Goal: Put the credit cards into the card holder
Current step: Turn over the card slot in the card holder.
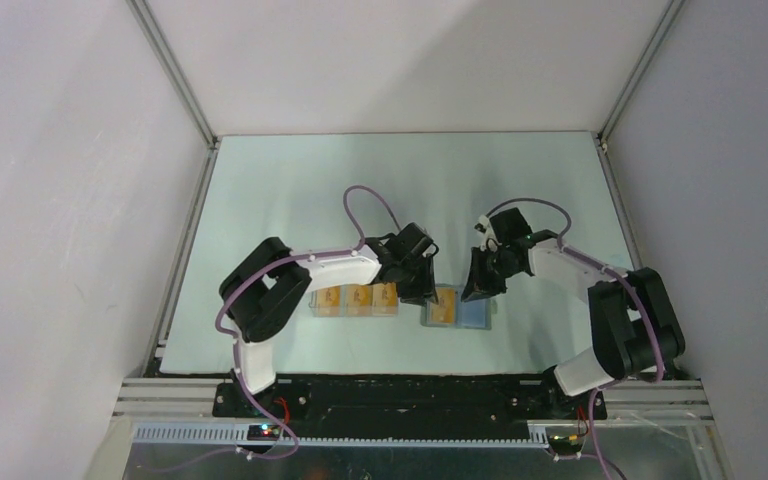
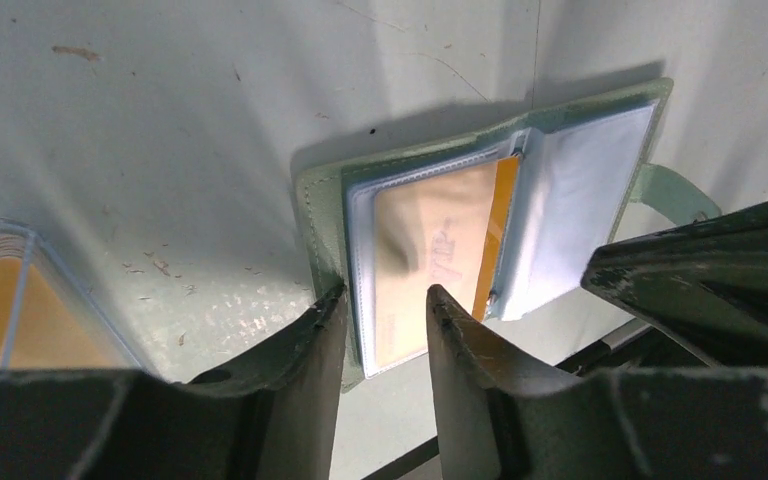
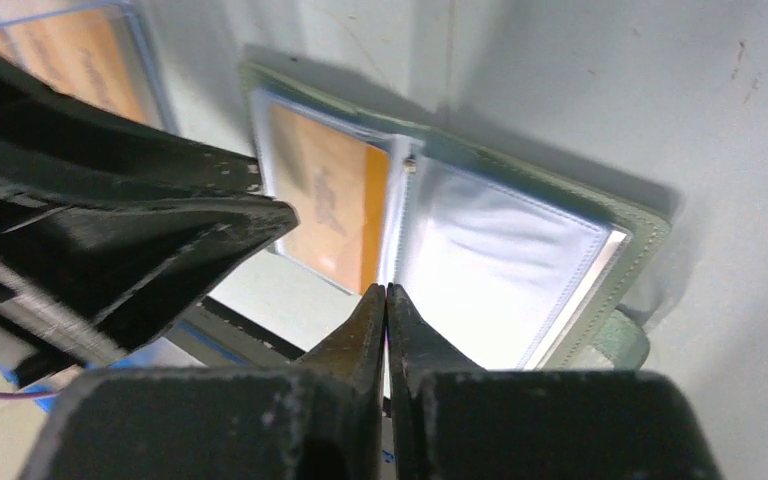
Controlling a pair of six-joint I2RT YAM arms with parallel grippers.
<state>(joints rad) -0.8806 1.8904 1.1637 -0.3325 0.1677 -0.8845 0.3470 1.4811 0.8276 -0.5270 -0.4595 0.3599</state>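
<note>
Left end effector (image 2: 385,300) over open card holder (image 2: 580,190), clear box (image 2: 20,232) beside

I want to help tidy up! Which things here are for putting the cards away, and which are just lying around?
For the job:
flat orange-tan rectangular credit cards, one already in a sleeve
open grey-green fold-over card holder
left gripper
right gripper

Just there:
clear plastic box holding the waiting cards
looping purple cables
pale green table top

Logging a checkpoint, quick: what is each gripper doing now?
Left gripper: open, empty, over the card holder.
Right gripper: shut at its sleeve edge; grip unclear.
</note>
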